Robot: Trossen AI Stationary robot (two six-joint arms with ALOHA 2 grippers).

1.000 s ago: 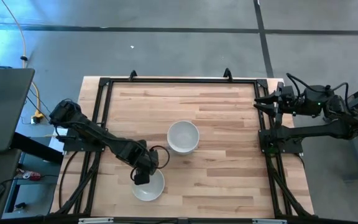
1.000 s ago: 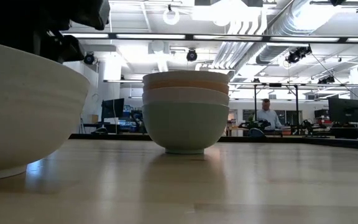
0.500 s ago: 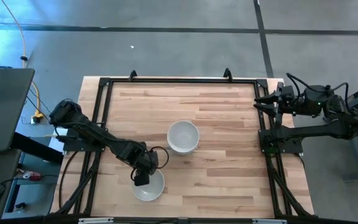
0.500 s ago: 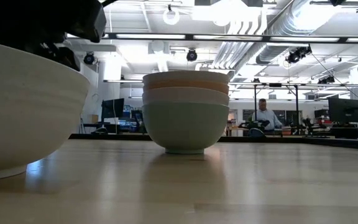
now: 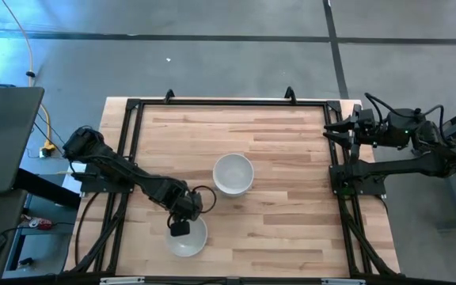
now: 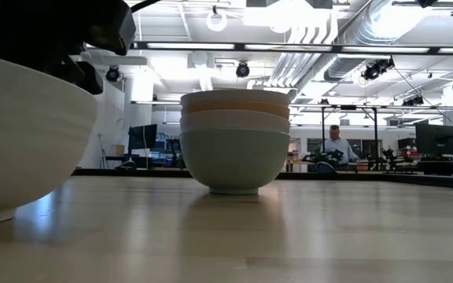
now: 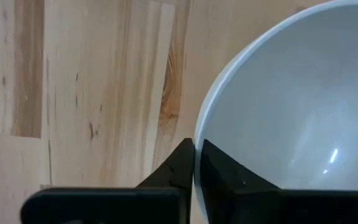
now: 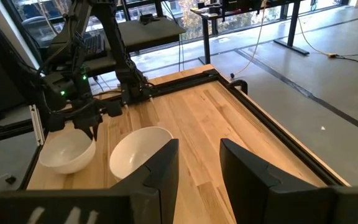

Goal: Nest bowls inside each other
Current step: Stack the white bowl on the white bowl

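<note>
Shifted slightly since the earlier frame: lone white bowl at the near table edge, seen a little farther to the side in the low view, apparently still bearing on the table. Stack and right arm unchanged.

Left gripper: clamped on the near bowl's rim, one finger inside the wall, one outside, per the left wrist view.

Stack of nested bowls at table centre, well apart from the held bowl: mint green at the bottom, then white, salmon-orange, white on top. Four nested; one remaining.

Step in hand, as judged: lift and carry the last bowl to the stack.
- Keep the rim pinch firm; smooth wall, slip likely if tilted.
- Raise clear of the table before travelling; avoid dragging.
- Clear the stack's top rim, centre over it, then lower level.
- Release only once seated; an off-centre drop risks tipping the stack.

Right gripper: parked at the far right table edge, fingers apart, idle.

Person visible in the room beyond; not involved.
</note>
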